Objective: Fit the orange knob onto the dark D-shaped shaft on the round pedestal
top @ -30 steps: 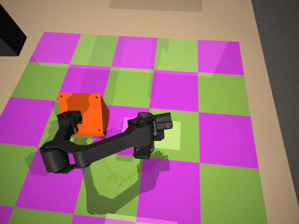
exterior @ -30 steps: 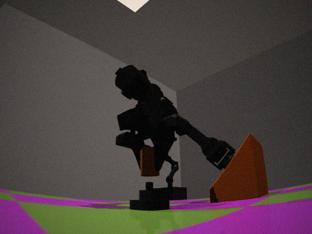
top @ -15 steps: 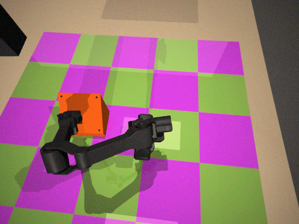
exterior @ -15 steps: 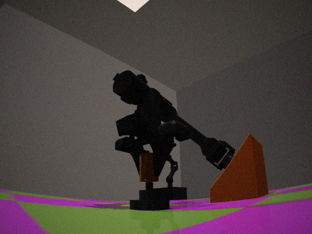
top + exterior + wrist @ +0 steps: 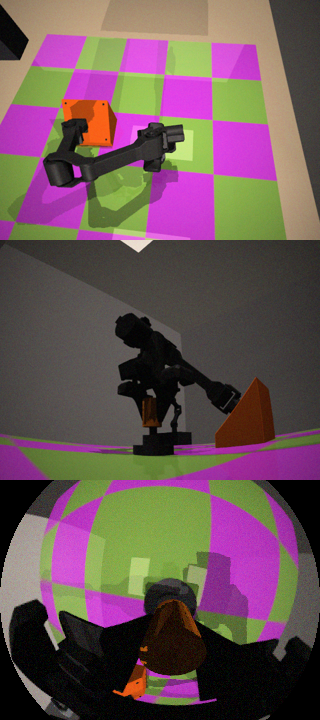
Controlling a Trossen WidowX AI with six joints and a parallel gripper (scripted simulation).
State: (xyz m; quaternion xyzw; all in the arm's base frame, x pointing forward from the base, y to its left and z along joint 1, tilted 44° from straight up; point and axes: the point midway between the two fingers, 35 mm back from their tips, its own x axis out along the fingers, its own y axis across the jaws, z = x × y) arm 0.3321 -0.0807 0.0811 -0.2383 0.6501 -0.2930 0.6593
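The orange knob (image 5: 149, 409) (image 5: 176, 652) is upright between the fingers of my gripper (image 5: 151, 418) (image 5: 171, 621), which is shut on it. In the exterior view, the knob's lower rim is level with about the top of the dark shaft (image 5: 153, 431). The shaft shows below the knob, above the stepped dark pedestal (image 5: 153, 450). In the wrist view the round pedestal (image 5: 169, 588) lies just beyond the knob's far end. The hole and the shaft's flat side are hidden. In the top view the arm covers the knob.
An orange wedge-shaped block (image 5: 96, 126) (image 5: 245, 423) (image 5: 135, 686) stands beside the arm (image 5: 116, 158), to the right in the exterior view. The arm's dark base (image 5: 180, 438) is at the orange block's sloping side. A black block (image 5: 11, 38) is at the upper left of the top view.
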